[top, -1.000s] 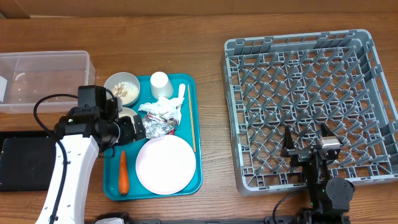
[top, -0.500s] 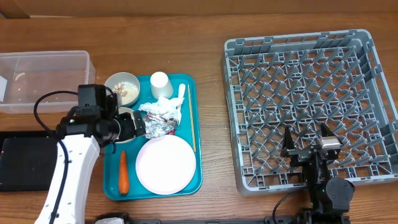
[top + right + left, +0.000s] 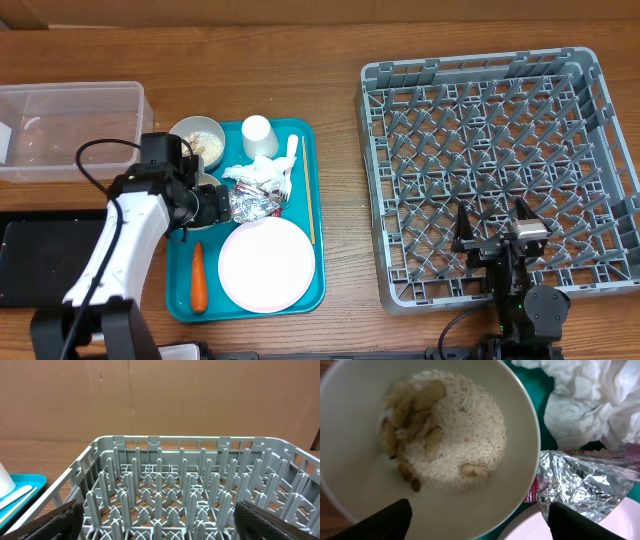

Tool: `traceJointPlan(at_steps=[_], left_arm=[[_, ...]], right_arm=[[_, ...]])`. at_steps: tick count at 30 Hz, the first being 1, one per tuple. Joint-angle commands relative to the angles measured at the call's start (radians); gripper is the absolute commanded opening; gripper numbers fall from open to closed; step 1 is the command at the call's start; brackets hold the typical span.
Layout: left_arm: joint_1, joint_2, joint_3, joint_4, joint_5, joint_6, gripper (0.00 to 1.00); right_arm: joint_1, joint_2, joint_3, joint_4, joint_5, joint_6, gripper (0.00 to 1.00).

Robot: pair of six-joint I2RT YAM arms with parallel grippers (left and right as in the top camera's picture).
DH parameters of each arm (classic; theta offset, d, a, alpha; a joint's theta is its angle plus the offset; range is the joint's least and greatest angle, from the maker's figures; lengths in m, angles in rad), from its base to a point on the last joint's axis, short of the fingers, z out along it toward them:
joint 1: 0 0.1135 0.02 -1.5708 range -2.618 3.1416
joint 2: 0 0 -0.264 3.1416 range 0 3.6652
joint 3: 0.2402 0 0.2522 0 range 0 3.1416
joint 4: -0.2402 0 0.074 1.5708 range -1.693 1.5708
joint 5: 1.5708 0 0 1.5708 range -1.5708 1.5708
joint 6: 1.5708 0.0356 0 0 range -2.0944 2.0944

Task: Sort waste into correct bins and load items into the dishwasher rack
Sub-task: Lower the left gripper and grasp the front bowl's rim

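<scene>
Over the scrap bowl [image 3: 351, 452], the left claw [image 3: 480, 519] hangs apart, maybe to grab it. Right claw [image 3: 161, 521] sits apart too.

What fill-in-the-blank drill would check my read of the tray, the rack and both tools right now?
1. The bowl beneath the left tool holds white ___ and beige scraps.
2. The dishwasher rack is ___ of tableware.
3. The foil wrapper lies between the napkin and the ___.
4. The right tool, over the rack, has its jaws ___.
Missing words: rice; empty; plate; open.
</scene>
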Motion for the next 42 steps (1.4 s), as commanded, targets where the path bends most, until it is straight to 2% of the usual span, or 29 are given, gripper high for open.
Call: traceJointPlan(at_steps=[1,11,17,24,26,27,28,38,42], left_arm=[[-0.007,0.053,-0.011,0.012,0.089,0.124,0.9],[-0.006,0.098,-0.011,0.059,0.039,0.151,0.94],[-0.006,0.098,-0.011,0.069,-0.019,0.131,0.84],[-0.006,0.098,-0.011,0.081,-0.02,0.128,0.8],[-0.006,0.098,-0.011,0.089,-0.02,0.128,0.72],[-0.006,0.098,-0.011,0.093,-0.02,0.128,0.61],[-0.006,0.098,-0.011,0.097,-0.02,0.128,0.59],[-0.007,0.099,-0.011,0.104,-0.006,0.129,0.61],[-0.008,0.1,-0.011,0.103,-0.002,0.129,0.58]], right_arm=[[-0.006,-0.01,-0.011,0.005,-0.006,0.0,1.0],[-0.006,-0.01,-0.011,0.005,-0.006,0.0,1.0],[-0.006,-0.01,-0.011,0.005,-0.006,0.0,1.0],[-0.006,-0.01,-0.011,0.005,-0.006,0.0,1.0],[-0.006,-0.01,-0.011,0.005,-0.006,0.0,1.0],[-0.006,-0.01,-0.011,0.005,-0.006,0.0,1.0],[-0.006,-0.01,-0.011,0.005,-0.006,0.0,1.0],[-0.006,-0.01,-0.011,0.005,-0.006,0.0,1.0],[-0.006,-0.01,-0.011,0.005,-0.006,0.0,1.0]])
